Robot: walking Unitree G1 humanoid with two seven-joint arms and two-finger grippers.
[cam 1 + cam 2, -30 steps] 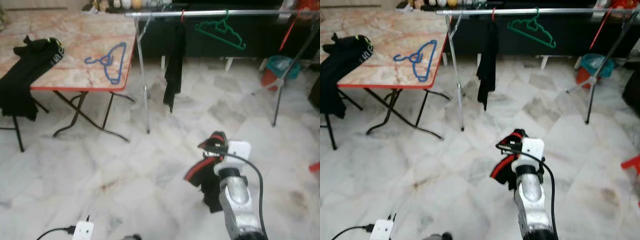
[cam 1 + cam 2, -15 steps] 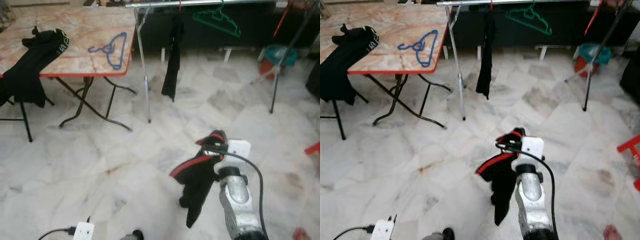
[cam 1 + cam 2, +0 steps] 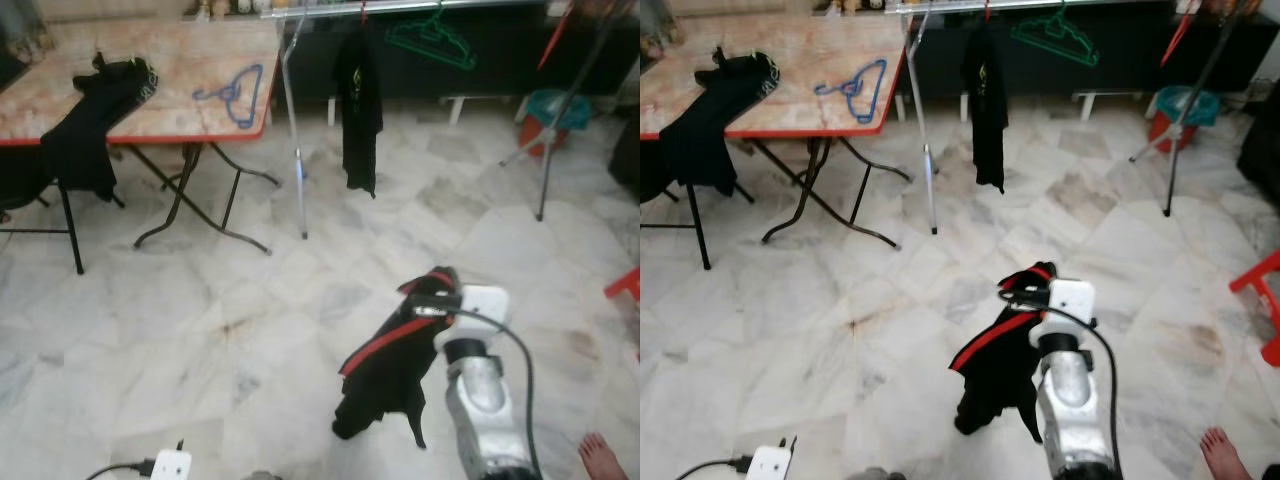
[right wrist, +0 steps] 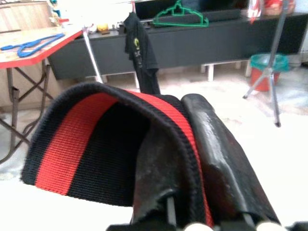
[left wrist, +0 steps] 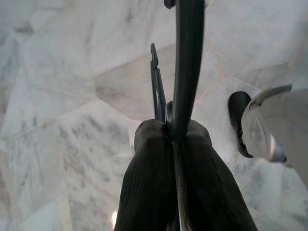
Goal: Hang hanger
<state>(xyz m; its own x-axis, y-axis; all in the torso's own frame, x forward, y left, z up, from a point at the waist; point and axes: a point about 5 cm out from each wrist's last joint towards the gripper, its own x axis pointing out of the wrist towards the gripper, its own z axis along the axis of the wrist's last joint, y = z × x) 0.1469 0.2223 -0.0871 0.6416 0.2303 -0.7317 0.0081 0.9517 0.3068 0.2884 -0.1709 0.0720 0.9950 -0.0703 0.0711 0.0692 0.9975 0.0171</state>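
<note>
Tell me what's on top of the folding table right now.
On the table: a blue hanger lying flat and a black garment draped over its front edge. The tabletop beneath the garment is hidden.

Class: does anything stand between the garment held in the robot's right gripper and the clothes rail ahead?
Nothing visible does. Open marble floor lies between the black-and-red garment in the right gripper and the rail. A black shirt and green hanger already hang there.

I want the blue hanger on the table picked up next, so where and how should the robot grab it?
Grip the blue hanger on one straight sloping arm of its frame, coming down from above with the jaws across that bar. It lies flat on the table near the edge, so a side approach would probably find nothing to close on.
</note>
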